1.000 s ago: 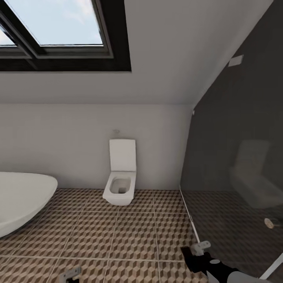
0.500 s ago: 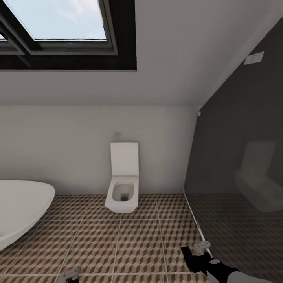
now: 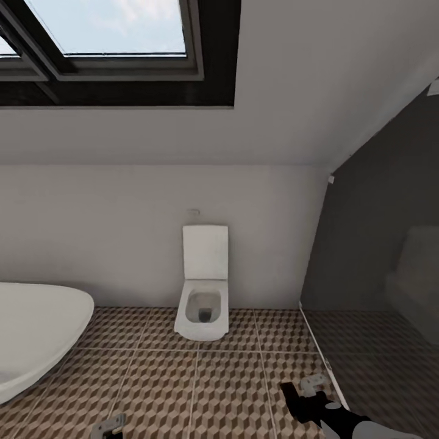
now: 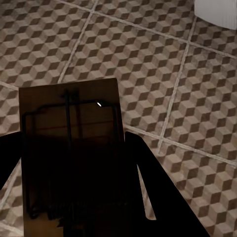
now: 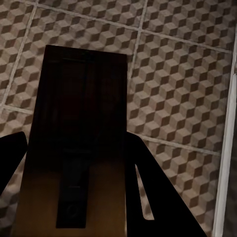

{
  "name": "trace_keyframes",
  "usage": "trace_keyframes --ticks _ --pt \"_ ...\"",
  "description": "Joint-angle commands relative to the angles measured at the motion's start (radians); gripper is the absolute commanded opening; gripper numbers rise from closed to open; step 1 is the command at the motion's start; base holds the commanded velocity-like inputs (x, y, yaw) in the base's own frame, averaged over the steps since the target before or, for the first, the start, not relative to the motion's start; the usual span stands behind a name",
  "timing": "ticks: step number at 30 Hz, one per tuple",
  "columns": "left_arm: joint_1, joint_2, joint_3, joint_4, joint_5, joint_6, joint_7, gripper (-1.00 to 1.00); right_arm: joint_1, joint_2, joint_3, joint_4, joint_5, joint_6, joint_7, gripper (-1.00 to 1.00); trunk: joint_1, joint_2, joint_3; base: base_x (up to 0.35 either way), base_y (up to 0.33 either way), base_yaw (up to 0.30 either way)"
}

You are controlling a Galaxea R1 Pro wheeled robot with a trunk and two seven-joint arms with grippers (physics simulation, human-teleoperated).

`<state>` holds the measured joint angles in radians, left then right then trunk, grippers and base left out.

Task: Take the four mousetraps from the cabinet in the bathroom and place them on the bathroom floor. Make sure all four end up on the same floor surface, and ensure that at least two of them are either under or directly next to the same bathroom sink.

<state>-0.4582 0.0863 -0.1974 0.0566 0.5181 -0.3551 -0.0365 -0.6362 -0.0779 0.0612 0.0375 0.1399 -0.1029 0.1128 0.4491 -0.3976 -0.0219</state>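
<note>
I've panned the view left across the bathroom floor (image 3: 201, 390), toilet (image 3: 204, 292) shifting right, both sets of fingers (image 4: 148, 197) (image 5: 148, 197) each grasping a mousetrap (image 4: 69, 153) (image 5: 79, 148), no sink yet.

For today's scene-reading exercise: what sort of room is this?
A bathroom, most likely: a white toilet stands against the wall, a bathtub curves nearby, and patterned tiles cover the floor.

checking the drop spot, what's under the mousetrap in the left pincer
Below the mousetrap held in the left pincer lies cube-patterned bathroom floor with pale grout lines. The board itself hides the tiles directly beneath it, so anything lying there cannot be seen.
</note>
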Motion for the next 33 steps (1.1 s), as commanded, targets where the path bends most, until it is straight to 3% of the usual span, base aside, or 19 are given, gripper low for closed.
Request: trace_keyframes --ticks 1,12,33 --pt "-0.002 0.0 -0.008 0.004 0.005 -0.006 0.0 -1.0 -0.002 0.0 0.005 0.004 0.004 -0.008 0.001 -1.0 0.001 -0.002 -0.002 0.054 0.024 0.068" --pt "-0.002 0.001 -0.007 0.003 0.006 -0.005 0.0 -1.0 -0.002 0.0 0.005 0.004 0.004 -0.008 0.001 -1.0 0.001 -0.002 -0.002 0.045 0.022 0.013" --pt "-0.002 -0.002 -0.007 0.003 0.007 -0.004 0.0 -1.0 -0.002 0.0 0.006 0.004 0.004 -0.008 0.001 -1.0 0.001 -0.002 -0.002 0.29 0.151 -0.028"
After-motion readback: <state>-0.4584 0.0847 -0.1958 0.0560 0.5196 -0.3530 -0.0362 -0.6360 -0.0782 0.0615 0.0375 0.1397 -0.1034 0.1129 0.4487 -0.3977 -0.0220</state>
